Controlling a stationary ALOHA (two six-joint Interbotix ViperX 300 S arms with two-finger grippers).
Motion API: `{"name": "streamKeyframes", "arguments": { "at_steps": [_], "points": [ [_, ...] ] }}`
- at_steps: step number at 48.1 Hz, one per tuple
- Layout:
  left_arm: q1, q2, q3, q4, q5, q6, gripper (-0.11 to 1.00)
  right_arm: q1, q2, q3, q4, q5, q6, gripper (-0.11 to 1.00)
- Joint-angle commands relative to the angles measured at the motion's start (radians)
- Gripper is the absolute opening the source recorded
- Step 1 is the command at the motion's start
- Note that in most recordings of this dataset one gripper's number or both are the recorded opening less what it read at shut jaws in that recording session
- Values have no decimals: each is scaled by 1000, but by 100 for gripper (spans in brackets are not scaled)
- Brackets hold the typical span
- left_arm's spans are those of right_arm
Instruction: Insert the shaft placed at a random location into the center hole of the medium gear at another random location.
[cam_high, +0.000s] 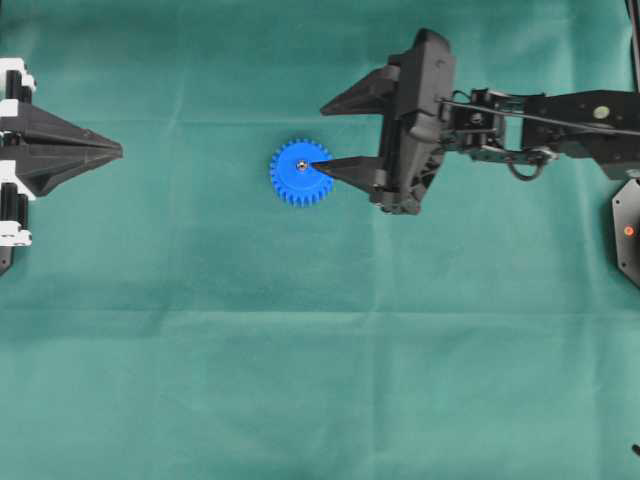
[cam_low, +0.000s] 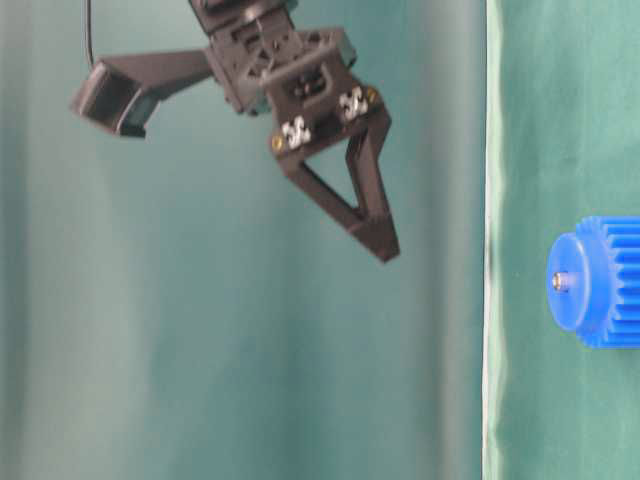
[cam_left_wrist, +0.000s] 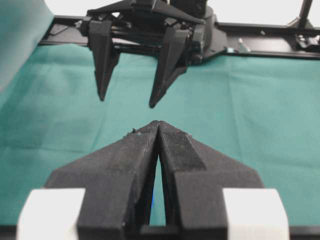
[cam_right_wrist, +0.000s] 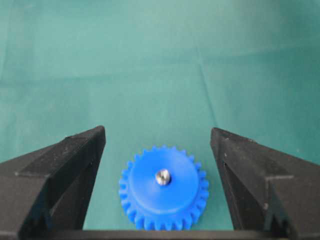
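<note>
The blue medium gear (cam_high: 301, 178) lies flat on the green cloth; it also shows in the right wrist view (cam_right_wrist: 164, 200) and the table-level view (cam_low: 605, 282). The silvery shaft (cam_right_wrist: 162, 177) stands upright in the hub's middle, filling the center hole and hiding it; it also shows as a dot in the overhead view (cam_high: 300, 164) and as a stub in the table-level view (cam_low: 562, 282). My right gripper (cam_high: 318, 137) is open and empty, raised above the gear, jaws wide on either side (cam_right_wrist: 157, 131). My left gripper (cam_high: 118, 151) is shut and empty at the far left (cam_left_wrist: 159, 123).
The right arm (cam_high: 540, 125) reaches in from the right edge. A dark fixture (cam_high: 628, 232) sits at the right edge. In the left wrist view the right gripper's fingers (cam_left_wrist: 167, 70) hang ahead over the cloth.
</note>
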Motion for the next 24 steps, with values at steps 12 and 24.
{"name": "streamKeyframes", "arguments": {
  "at_steps": [12,24],
  "points": [
    [3,6,-11,2,-5,0,0,5,-114,80,-2,0,8,88],
    [3,8,-11,2,-6,0,0,3,-201,164,0,0,11,88]
  ]
}}
